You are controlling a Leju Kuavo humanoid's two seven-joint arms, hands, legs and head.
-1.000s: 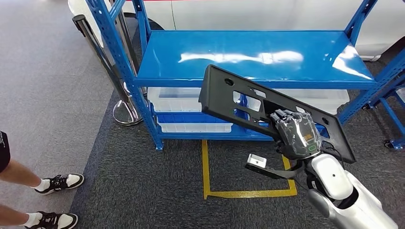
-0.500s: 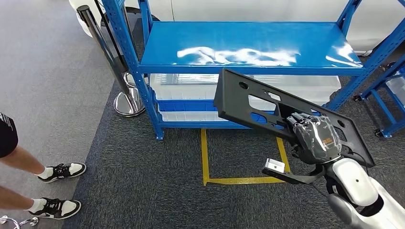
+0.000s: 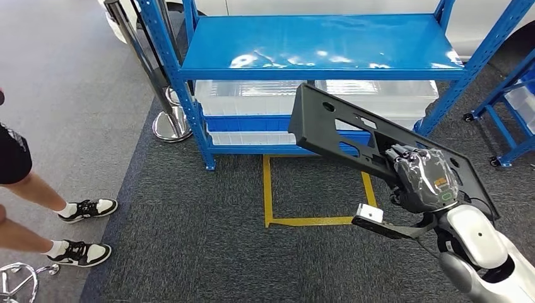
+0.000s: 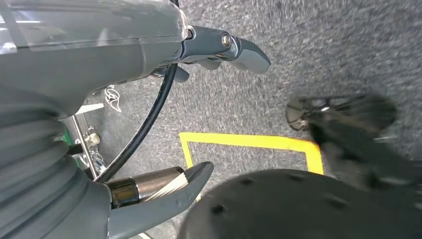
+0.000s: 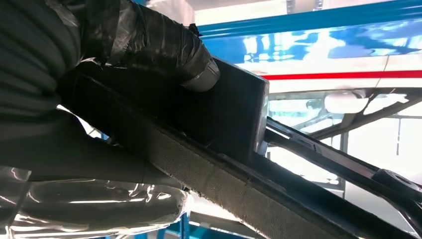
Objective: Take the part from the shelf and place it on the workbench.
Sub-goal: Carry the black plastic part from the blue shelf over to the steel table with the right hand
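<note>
Head view: the black part (image 3: 353, 136) was held by the right hand (image 3: 423, 178), fingers wrapped round its lower bar, well clear of the blue shelf (image 3: 318, 44). It was carried tilted in the air over the carpet, above the yellow floor marking (image 3: 268, 189). Compared with half a second before, the shelf had slid up and back in frame and the person's legs (image 3: 38, 202) had shifted too, so the camera was judged to have moved: the robot was backing off or turning with the part. Pick-up was judged done; workbench not seen, placing not yet done.

Left wrist view: the left hand (image 4: 99, 74) was seen with fingers apart over the carpet, nothing held.

Right wrist view: the right hand's fingers (image 5: 164, 45) were clamped over the part's edge.
</note>
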